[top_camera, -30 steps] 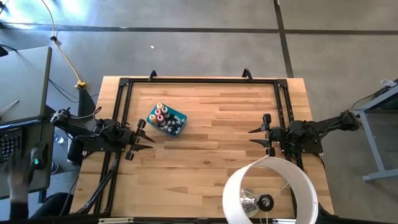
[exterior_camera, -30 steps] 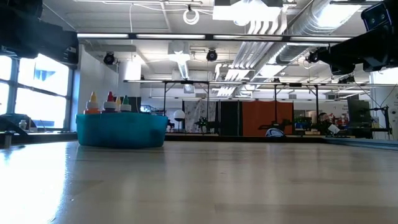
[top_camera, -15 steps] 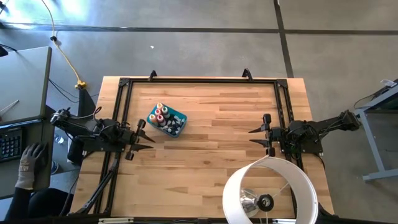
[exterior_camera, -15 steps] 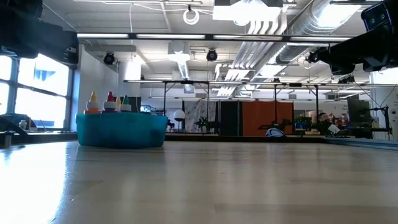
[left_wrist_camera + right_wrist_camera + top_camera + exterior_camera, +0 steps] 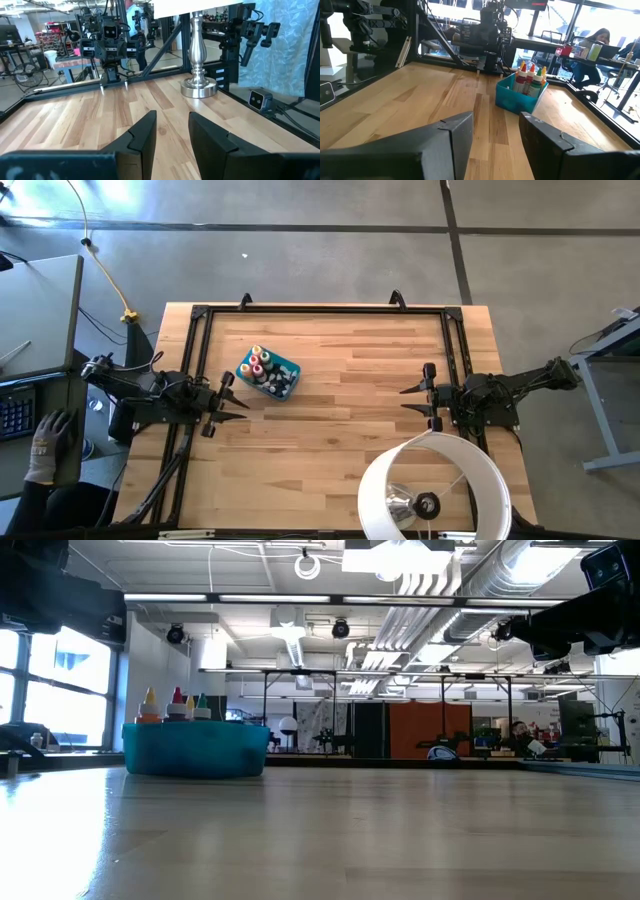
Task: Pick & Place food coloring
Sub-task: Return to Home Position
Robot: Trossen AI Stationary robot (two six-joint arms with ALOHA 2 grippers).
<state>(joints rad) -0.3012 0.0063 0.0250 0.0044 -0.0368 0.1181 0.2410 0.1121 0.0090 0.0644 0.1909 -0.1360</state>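
The left gripper is hovering released, fingers spread on nothing, at the left edge of the surface. Just ahead and a little toward the far side, one teal bin is holding the food coloring, with the bottles standing upright and too tightly clustered for me to count. Well apart across the surface, the right gripper is waiting, equally spread and empty. Judging by this, the left arm is lying nearer; no bottle is showing loose.

Two black jointed arms, matte angular dark fingers
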